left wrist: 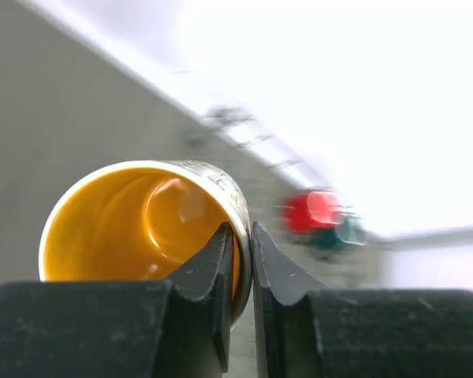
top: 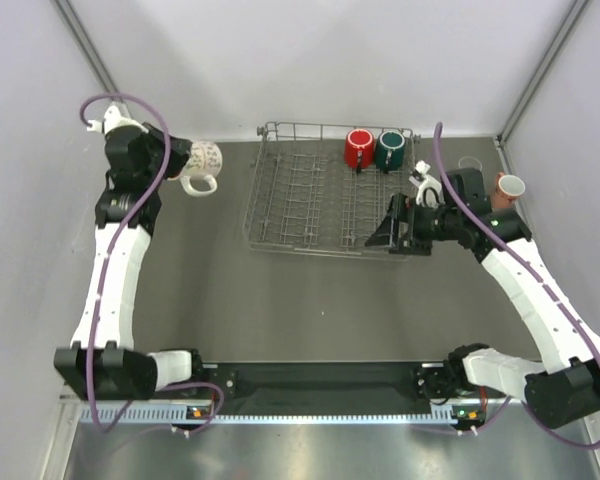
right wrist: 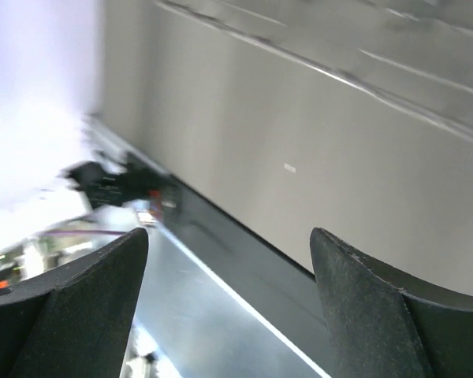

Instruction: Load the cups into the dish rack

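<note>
My left gripper (top: 185, 160) is shut on the rim of the white speckled mug (top: 202, 165), held left of the dish rack (top: 310, 200); its orange inside (left wrist: 134, 228) shows at the lower left of the left wrist view, one finger inside and one outside the wall. The red mug (top: 359, 148) and dark green mug (top: 390, 150) stand in the rack's far right corner and show blurred in the left wrist view (left wrist: 311, 210). The salmon-pink mug (top: 508, 186) and the clear glass (top: 469, 163) sit right of the rack. My right gripper (top: 388, 232) is open and empty at the rack's near right corner.
Grey walls close in the table on the left, right and back. The arm bases and a black rail (top: 320, 380) run along the near edge; the rail also shows in the right wrist view (right wrist: 244, 252).
</note>
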`<state>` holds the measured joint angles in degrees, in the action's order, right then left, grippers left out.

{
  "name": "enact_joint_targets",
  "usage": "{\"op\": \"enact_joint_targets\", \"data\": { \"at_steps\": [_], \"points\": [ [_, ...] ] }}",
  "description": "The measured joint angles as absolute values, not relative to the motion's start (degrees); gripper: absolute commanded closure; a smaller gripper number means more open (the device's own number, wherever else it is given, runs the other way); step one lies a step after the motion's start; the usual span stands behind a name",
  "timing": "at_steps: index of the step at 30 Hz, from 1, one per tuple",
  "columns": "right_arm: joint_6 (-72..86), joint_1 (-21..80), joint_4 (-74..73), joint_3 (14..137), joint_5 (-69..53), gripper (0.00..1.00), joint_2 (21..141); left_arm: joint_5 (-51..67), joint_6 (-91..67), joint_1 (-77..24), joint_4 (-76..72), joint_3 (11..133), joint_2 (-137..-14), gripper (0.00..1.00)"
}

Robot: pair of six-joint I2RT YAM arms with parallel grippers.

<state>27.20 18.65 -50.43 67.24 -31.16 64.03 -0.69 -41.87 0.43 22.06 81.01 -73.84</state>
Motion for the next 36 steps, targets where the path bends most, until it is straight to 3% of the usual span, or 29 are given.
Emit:
{"op": "enact_joint_targets", "data": {
  "at_steps": [8, 16, 25, 36],
  "points": [
    [40.27, 21.93, -27.88, 67.61, -42.17, 0.10, 66.61, 10.39, -58.67, -3.07, 8.38, 65.54, -58.39, 1.00],
    [52.53, 34.48, -4.69, 68.12, -44.84, 0.04, 72.20, 18.72, -69.01, -3.77, 4.36, 60.53, -51.24, 1.00],
    [55.88, 43.70, 3.53, 72.16, -41.32, 0.01, 77.38, 21.85, -77.14, -3.77, -2.55, 58.35, -41.06, 1.00],
    [58.24, 49.82, 9.23, 75.18, -34.70, 0.12, 82.54, 22.26, -80.49, -3.77, -2.72, 55.29, -36.56, 1.00]
  ]
}}
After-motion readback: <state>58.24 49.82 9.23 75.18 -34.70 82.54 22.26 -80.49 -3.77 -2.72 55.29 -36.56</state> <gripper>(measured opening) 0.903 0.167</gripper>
